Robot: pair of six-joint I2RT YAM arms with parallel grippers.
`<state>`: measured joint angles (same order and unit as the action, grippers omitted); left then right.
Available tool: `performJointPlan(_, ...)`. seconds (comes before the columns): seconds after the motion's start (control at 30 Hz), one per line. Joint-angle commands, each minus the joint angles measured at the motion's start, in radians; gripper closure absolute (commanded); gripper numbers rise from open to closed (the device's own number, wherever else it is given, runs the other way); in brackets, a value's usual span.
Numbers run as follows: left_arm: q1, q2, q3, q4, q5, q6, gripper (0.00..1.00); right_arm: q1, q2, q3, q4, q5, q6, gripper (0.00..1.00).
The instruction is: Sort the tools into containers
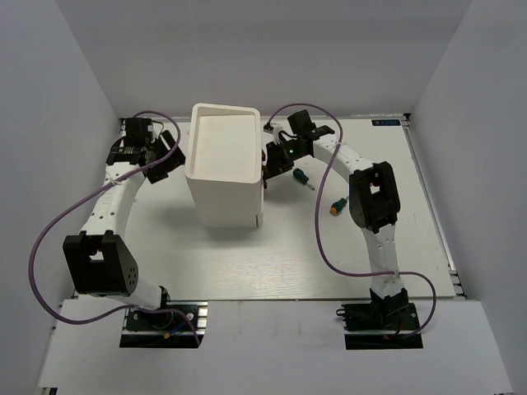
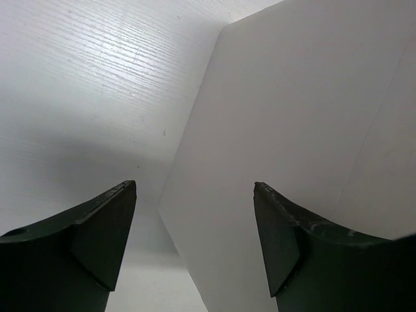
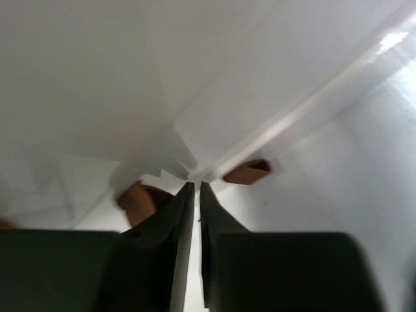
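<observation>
Two tools lie in view on the table (image 1: pixel 272 255), both to the right of the tall white bin (image 1: pixel 226 202): a green screwdriver (image 1: pixel 303 177) close to the bin's right side, and an orange-green screwdriver (image 1: pixel 337 206) a little farther right and nearer the arm bases, beside the right arm's elbow. The two screwdrivers lie apart from each other, and neither is touched by a gripper. The bin stands upright near the middle of the table with its closed, shallow-rimmed top up, between the two wrists. The left gripper (image 1: pixel 170 156) sits just beside the bin's left wall. In the left wrist view its fingers (image 2: pixel 97 237) are spread wide and released, with nothing between them but a vertical corner of the bin and bare table. The right gripper (image 1: pixel 272 160) is at the bin's right side, near the far corner, with a green light showing on its wrist. In the right wrist view its fingertips (image 3: pixel 185 201) are drawn almost together, leaving only a thin pale slit, and they point into a white edge of the bin directly ahead. Whether they pinch something thin or are merely closed, I cannot tell. Two brownish patches beside the fingertips are too blurred to identify. Purple cables (image 1: pixel 49 230) loop from each arm.
</observation>
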<state>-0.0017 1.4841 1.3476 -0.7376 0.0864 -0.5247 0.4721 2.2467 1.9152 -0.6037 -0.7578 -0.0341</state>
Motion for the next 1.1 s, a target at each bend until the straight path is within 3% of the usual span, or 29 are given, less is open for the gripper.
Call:
performJointPlan(0.0, -0.007, -0.007, 0.028, -0.026, 0.0, -0.008, 0.17, 0.004, -0.085, -0.046, 0.014, 0.147, -0.035, 0.84)
performJointPlan(0.03, 0.005, -0.007, 0.028, -0.035, -0.01, -0.008, 0.17, -0.007, -0.09, -0.062, 0.034, 0.143, -0.047, 0.77)
performJointPlan(0.07, 0.005, -0.007, 0.028, -0.052, -0.019, -0.008, 0.17, -0.038, -0.099, -0.096, 0.039, 0.137, -0.082, 0.62)
performJointPlan(0.17, 0.016, -0.016, 0.013, -0.052, -0.005, 0.005, 0.17, -0.059, -0.136, -0.213, 0.111, 0.056, -0.234, 0.38)
performJointPlan(0.27, 0.016, -0.03, -0.011, -0.052, 0.018, 0.005, 0.17, -0.073, -0.148, -0.317, 0.194, -0.05, -0.422, 0.32)
performJointPlan(0.37, 0.016, -0.051, -0.039, -0.04, 0.027, 0.005, 0.17, -0.079, -0.118, -0.329, 0.223, -0.163, -0.557, 0.32)
performJointPlan(0.57, 0.016, -0.061, -0.039, -0.049, 0.027, 0.005, 0.17, -0.07, -0.026, -0.239, 0.255, -0.233, -0.673, 0.31)
performJointPlan(1.07, 0.016, -0.073, -0.088, -0.049, 0.036, -0.005, 0.17, -0.038, 0.068, -0.179, 0.455, -0.258, -0.558, 0.32)
